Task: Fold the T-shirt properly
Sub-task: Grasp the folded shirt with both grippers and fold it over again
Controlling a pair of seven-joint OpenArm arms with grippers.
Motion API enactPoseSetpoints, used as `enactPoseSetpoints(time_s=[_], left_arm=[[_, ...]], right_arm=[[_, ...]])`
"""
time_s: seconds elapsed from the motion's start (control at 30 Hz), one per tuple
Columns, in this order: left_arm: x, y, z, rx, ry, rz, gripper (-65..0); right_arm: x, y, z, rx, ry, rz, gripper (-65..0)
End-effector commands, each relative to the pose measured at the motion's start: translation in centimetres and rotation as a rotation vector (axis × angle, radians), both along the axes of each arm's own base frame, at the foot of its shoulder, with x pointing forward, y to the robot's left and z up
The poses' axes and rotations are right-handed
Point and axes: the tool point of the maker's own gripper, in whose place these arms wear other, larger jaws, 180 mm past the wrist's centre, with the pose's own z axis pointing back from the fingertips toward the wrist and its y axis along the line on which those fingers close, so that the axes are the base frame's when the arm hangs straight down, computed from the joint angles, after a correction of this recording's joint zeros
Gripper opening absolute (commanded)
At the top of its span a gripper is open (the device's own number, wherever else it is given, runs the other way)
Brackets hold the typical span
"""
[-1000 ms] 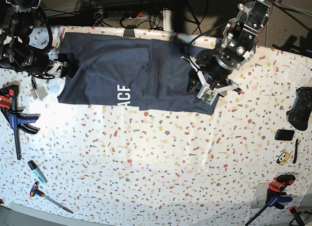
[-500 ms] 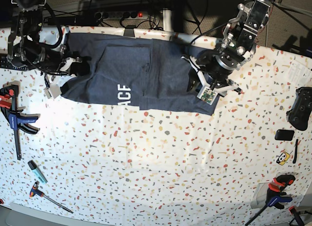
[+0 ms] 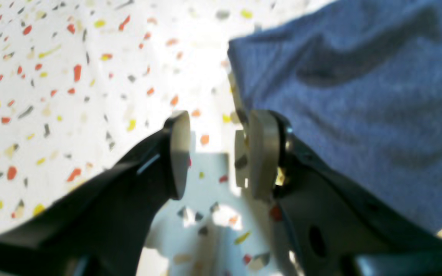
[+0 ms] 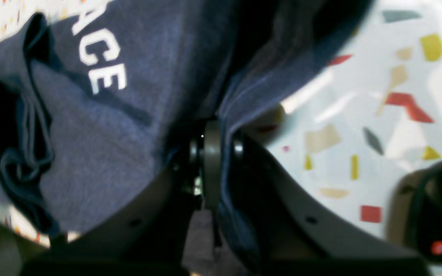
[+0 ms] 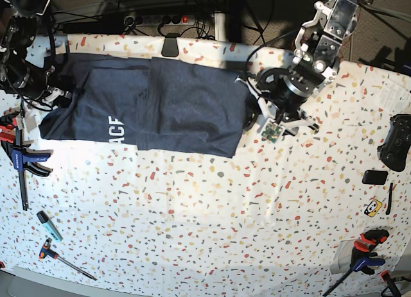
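The navy T-shirt (image 5: 167,104) lies spread along the table's far side, with white lettering (image 5: 115,128) near its front left. In the right wrist view the letters (image 4: 102,65) show on bunched cloth (image 4: 71,145). My right gripper (image 4: 217,153) is shut on a fold of the shirt's edge; in the base view it (image 5: 56,97) sits at the shirt's left end. My left gripper (image 3: 221,153) is open just off the shirt's corner (image 3: 359,96), with nothing between its pads (image 3: 178,153). In the base view it (image 5: 266,117) hovers at the shirt's right edge.
A red-and-blue clamp (image 5: 19,149) lies at the left, with a marker (image 5: 48,225) and a hex tool (image 5: 61,255) below it. At the right are a game controller (image 5: 395,143), a small black item (image 5: 374,177), a yellow sticker (image 5: 372,208) and another clamp (image 5: 359,258).
My right gripper shut on the shirt's left edge and dragged the whole shirt leftward. The shirt's right corner slid out from under the left gripper, which stayed open.
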Motion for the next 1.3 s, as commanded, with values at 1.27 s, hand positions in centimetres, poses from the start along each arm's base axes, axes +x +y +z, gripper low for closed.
enactPoseSetpoints(time_s=[1.27], left_arm=[[-4.0,-3.4,-7.2,-0.041,0.156,-0.099,-40.7]], right_arm=[[2.4,34.9,7.4,0.227,-0.379,0.532,-57.1]])
